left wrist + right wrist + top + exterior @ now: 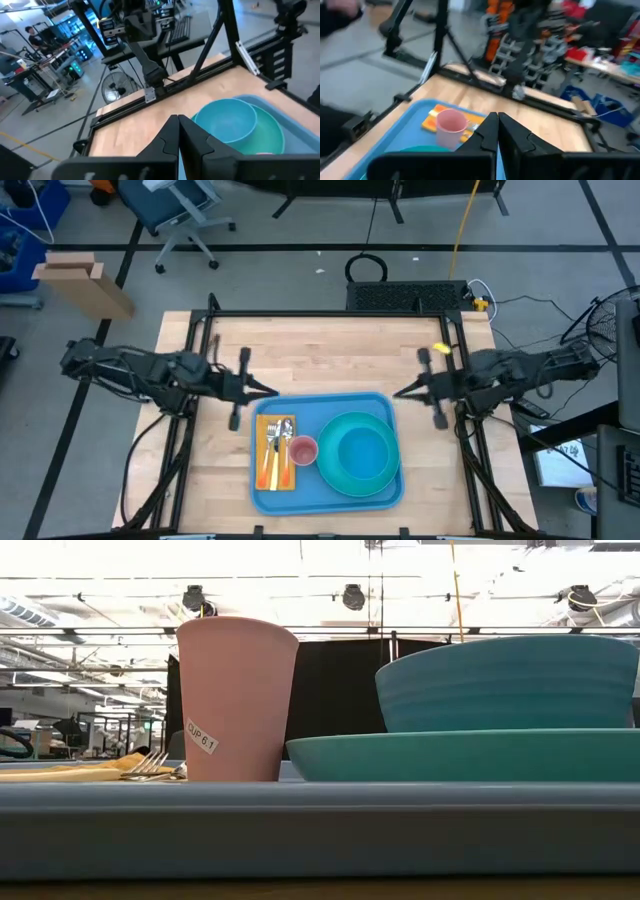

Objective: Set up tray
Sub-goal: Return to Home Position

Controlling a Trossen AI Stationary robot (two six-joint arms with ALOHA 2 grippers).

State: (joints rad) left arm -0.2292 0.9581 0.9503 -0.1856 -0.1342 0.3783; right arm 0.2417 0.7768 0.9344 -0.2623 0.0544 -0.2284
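The large light-blue rectangular plastic tray, round-cornered with a raised rim, lies flat on the wooden table near its front edge.

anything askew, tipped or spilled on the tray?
Nothing stands out. On the tray, the pink cup stands upright, the bowl sits on the plate, cutlery lies on the napkin. No spill visible.

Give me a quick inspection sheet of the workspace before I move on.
Surface: light wooden table top.
Job's things: large light-blue plastic tray holds a yellow-orange napkin with cutlery, an upright pink cup, and a teal bowl on a round teal plate.
Clutter: small yellow object by the right arm.
Grippers: left gripper and right gripper shut, empty, each beside a tray corner.
Cables: yellow cable and black cable loop on the floor.
Surroundings: blue office chair, cardboard box.
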